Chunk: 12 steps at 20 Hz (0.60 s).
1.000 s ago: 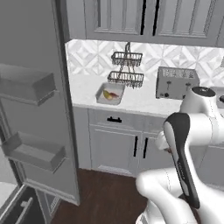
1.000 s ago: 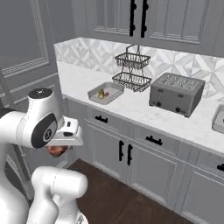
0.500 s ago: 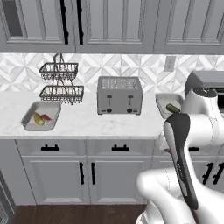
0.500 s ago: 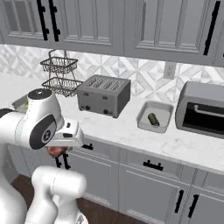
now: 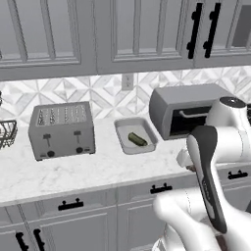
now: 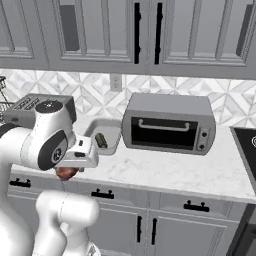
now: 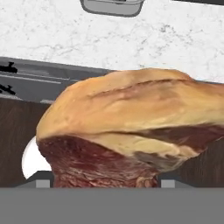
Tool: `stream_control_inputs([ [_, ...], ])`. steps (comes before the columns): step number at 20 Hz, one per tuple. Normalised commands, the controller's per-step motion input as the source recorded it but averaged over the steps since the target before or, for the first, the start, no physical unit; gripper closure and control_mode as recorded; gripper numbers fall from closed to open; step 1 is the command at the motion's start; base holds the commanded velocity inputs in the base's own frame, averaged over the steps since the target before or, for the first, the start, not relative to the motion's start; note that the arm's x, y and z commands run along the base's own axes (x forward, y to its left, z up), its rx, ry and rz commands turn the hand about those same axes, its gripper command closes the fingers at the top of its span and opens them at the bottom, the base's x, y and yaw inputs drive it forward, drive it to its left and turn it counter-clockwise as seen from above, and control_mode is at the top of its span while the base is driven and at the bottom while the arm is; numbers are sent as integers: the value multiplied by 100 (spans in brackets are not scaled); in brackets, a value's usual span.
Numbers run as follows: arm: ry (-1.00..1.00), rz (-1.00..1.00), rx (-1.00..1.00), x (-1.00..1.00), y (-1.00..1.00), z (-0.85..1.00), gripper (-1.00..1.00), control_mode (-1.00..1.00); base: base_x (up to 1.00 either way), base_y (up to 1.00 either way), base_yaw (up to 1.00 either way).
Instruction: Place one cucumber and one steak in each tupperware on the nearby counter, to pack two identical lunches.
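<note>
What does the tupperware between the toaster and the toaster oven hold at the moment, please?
One cucumber and no steak: the tupperware shows bare floor around it.

Landmark: toaster [image 5: 62,130] on the counter [image 5: 88,171], left of centre. Just right of it, a grey tupperware [image 5: 136,136] w/ one cucumber [image 5: 137,139] lying inside, diagonal. Further right, touching or nearly touching the tub, a grey toaster oven [image 5: 188,110] against the tiled backsplash. Wall outlet [image 5: 128,81] above & right of toaster. Wire basket [image 5: 7,133] at far left edge, left of toaster. Below: grey cabinets w/ black handles. White arm fills lower right, in front of counter edge.
</note>
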Motion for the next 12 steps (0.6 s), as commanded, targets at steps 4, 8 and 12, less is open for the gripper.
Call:
stream_control_inputs([
  [4, 0, 0, 0, 0, 0, 0, 100, 100, 75, 6, 2],
  [8, 0, 0, 0, 0, 0, 0, 100, 100, 57, 0, 6],
  [12, 0, 0, 0, 0, 0, 0, 100, 100, 6, 0, 0],
])
